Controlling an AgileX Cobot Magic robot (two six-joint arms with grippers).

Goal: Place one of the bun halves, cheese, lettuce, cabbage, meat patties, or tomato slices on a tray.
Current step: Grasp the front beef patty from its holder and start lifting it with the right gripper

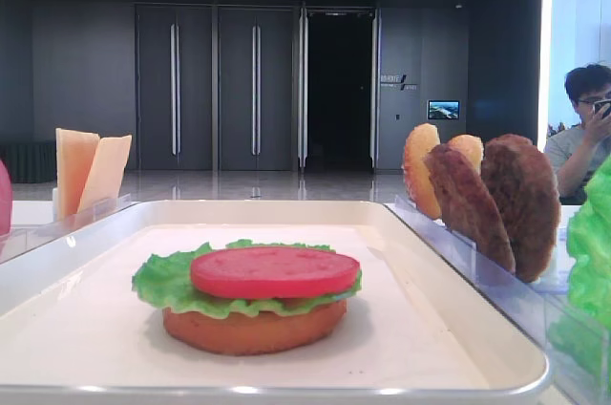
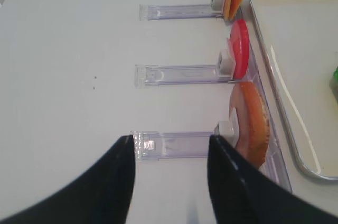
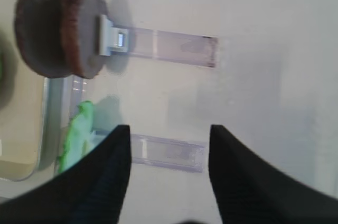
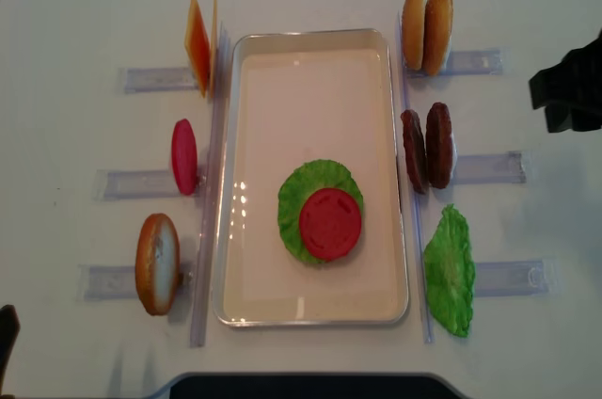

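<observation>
Nearest me, my left fingers and right fingers hang spread and empty above the desk. Beyond, on the tray, a bun half, lettuce and a tomato slice are already stacked. Farther out, meat patties and cheese wait in holders; I judge a patty comes next.

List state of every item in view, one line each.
White rectangular tray: holds stack.
Stack: golden bun half, green ruffled lettuce, red tomato slice on top.
Brown meat patties: upright in holder.
Left tool: open, empty.
Right tool: open, empty.
</observation>
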